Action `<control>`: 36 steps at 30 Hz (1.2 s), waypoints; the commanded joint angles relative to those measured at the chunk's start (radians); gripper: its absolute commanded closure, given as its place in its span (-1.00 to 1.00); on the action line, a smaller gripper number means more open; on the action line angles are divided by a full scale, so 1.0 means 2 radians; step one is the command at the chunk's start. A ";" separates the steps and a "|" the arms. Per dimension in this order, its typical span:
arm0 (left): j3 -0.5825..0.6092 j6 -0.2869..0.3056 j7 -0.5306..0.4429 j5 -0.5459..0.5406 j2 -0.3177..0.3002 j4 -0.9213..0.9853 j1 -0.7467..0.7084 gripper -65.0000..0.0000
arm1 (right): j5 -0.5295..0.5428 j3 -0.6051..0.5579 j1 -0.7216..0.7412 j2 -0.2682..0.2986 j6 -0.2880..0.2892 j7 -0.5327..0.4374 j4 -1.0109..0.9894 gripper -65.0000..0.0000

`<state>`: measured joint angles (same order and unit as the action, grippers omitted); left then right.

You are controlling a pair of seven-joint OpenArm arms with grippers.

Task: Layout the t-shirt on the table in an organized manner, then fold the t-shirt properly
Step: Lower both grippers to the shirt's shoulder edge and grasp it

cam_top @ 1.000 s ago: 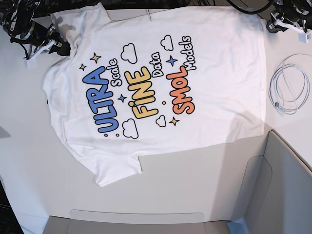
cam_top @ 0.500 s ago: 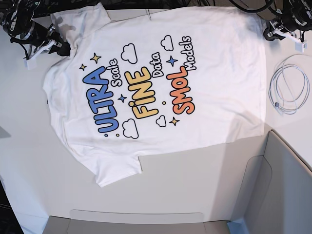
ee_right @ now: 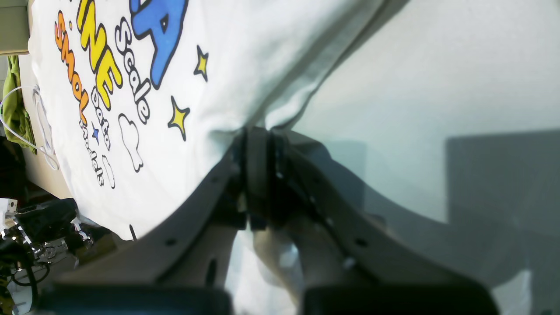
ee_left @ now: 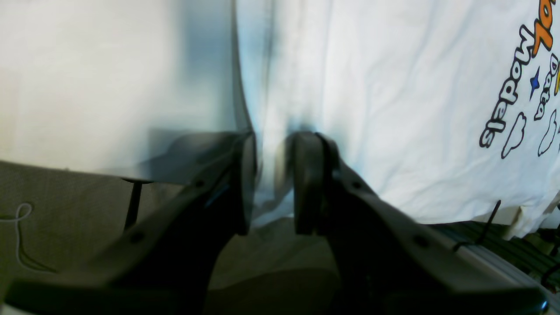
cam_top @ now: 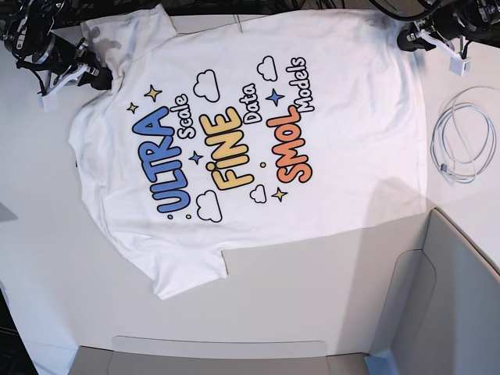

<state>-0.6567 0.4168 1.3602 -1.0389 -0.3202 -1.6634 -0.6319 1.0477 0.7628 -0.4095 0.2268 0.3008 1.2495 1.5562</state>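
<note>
laying out: the right gripper (ee_right: 258, 175) pinches the t-shirt (cam_top: 258, 141); the left gripper (ee_left: 271, 183), half-open, straddles its hem and next needs to close.

The smooth white table (cam_top: 297, 289) carries a printed white cotton t-shirt (cam_top: 344, 141), spread flat, with a coiled white cable (cam_top: 462, 144) just beside its hem.

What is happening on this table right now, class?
A two-armed robot is laying out a printed t-shirt, print side up, on a white table. The right hand is shut on the fabric at the shoulder end. The left hand has its fingers parted astride the shirt's hem corner. The shirt lies mostly flat; no fold is made yet.
</note>
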 commanded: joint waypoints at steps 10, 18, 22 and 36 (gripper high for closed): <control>0.036 -0.004 0.018 0.010 -0.003 0.002 -0.004 0.49 | -0.044 0.002 -0.004 0.007 -0.003 0.012 -0.001 1.00; 0.032 -0.004 0.018 0.007 -0.027 0.000 -0.007 0.50 | -0.044 0.002 -0.004 0.007 -0.003 0.012 -0.001 1.00; 0.031 -0.004 0.018 0.007 -0.028 0.000 -0.017 0.50 | -0.043 0.002 -0.004 0.007 -0.003 0.012 -0.001 1.00; 0.030 -0.004 0.018 0.007 -0.030 -0.001 -0.020 1.00 | -0.042 0.003 -0.007 0.007 -0.003 0.012 0.004 1.00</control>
<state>-0.5919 0.4198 1.3613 -1.0672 -0.3714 -1.6661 -0.6594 1.0473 0.7628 -0.4107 0.2268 0.3016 1.2491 1.5627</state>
